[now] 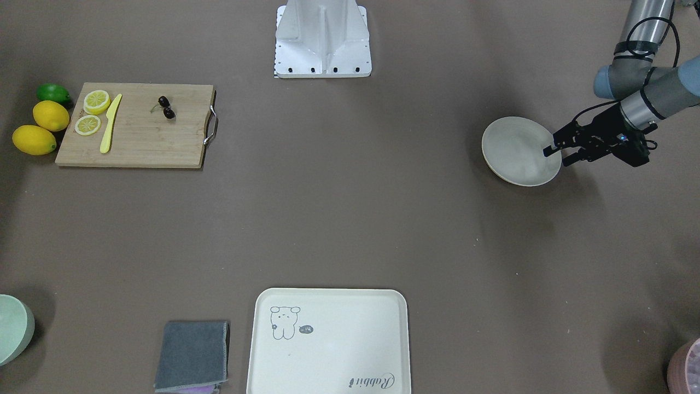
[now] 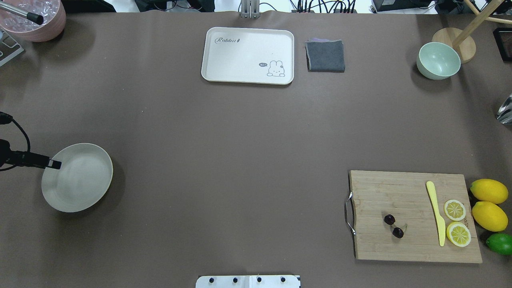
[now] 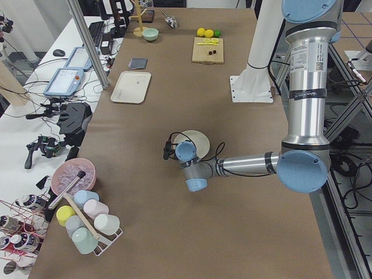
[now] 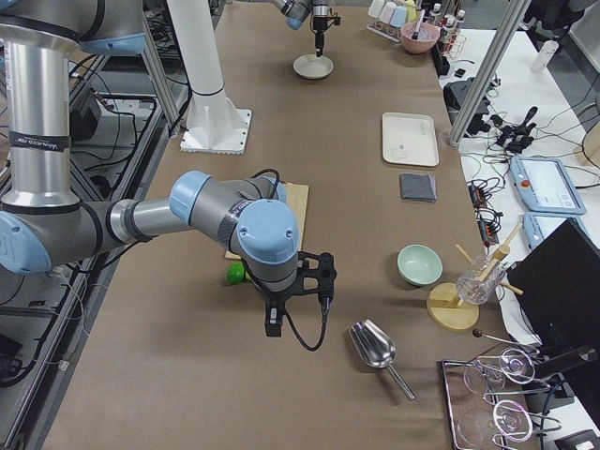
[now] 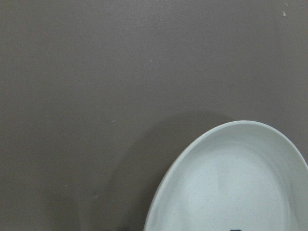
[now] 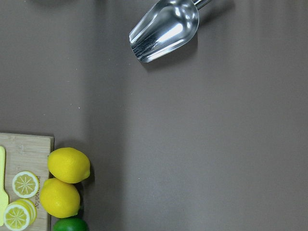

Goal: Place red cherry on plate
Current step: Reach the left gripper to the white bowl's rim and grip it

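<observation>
The red cherry [image 1: 167, 108] [image 2: 394, 226], a pair of tiny dark fruits on thin stems, lies on a wooden cutting board [image 2: 400, 196] on the right arm's side. The round cream plate [image 1: 517, 150] [image 2: 80, 178] [image 5: 240, 183] sits far off on the left arm's side. My left gripper [image 1: 558, 155] is open at the plate's outer rim, with one finger over the dish and the other outside it. My right gripper [image 4: 274, 323] shows only in the exterior right view, hanging near the lemons beyond the board's end; it is open.
A yellow knife [image 2: 436, 212], two lemon slices [image 2: 456, 222], two lemons [image 2: 489, 204] and a lime [image 2: 500, 243] are at the board's outer end. A rabbit tray [image 2: 248, 56], grey cloth [image 2: 325, 56], green bowl [image 2: 439, 60] and metal scoop [image 6: 166, 29] line the far side.
</observation>
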{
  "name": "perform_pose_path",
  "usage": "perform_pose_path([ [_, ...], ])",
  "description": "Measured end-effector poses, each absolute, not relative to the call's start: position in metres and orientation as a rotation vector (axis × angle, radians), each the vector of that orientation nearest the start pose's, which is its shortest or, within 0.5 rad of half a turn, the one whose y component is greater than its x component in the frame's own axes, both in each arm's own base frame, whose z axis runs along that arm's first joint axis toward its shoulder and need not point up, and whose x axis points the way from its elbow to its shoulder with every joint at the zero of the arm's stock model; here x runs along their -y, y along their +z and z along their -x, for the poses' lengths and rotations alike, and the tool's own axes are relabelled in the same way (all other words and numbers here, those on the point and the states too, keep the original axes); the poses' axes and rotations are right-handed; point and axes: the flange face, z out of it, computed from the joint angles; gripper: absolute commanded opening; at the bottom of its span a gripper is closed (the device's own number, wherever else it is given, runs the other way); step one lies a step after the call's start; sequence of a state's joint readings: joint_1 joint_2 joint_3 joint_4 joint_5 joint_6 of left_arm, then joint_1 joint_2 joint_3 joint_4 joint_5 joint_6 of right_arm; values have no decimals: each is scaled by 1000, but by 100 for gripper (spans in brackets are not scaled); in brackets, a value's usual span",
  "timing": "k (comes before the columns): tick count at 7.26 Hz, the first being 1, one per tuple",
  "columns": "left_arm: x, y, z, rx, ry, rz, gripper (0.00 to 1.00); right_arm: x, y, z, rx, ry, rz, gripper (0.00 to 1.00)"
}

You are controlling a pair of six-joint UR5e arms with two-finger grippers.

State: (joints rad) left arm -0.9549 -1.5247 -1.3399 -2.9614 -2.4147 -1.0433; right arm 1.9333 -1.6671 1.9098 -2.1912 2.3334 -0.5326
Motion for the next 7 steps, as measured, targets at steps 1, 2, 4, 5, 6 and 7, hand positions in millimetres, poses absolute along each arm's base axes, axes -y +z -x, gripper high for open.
perform_pose_path([
  [1,410,635,-218,-1269,105,-155,8,357,595,-205,834,-16,-3,100],
  [2,409,636,-218,-1271,109,-161,0,357,595,-205,833,-15,-5,100],
  [4,409,643,-216,-1255,132,-202,0,357,594,-206,833,-14,-6,100],
  [5,408,650,-215,-1244,152,-223,0,357,594,-207,833,-13,-7,100],
  [6,408,653,-214,-1238,164,-232,0,357,593,-207,832,-12,-8,100],
  [7,407,653,-214,-1238,171,-236,0,357,593,-207,832,-12,-9,100],
])
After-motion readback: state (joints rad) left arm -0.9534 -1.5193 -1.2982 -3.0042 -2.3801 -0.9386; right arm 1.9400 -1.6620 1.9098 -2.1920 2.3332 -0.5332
